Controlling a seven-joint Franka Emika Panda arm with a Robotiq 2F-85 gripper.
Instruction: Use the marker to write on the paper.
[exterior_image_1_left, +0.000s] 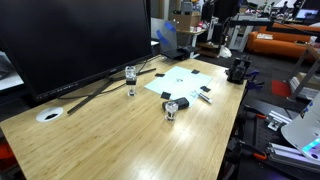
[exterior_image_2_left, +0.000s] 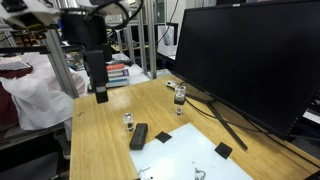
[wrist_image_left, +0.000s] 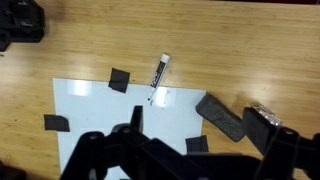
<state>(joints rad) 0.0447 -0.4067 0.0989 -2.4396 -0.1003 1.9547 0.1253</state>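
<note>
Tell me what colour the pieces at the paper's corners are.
Black. It shows best in the wrist view, where the corner pieces stand out against the white paper.

No text, label or number can be read in any view.

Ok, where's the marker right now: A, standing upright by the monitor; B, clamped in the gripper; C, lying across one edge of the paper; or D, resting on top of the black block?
C: in the wrist view the marker lies flat, partly on the paper and partly on the wooden table, and the open gripper holds nothing.
</note>
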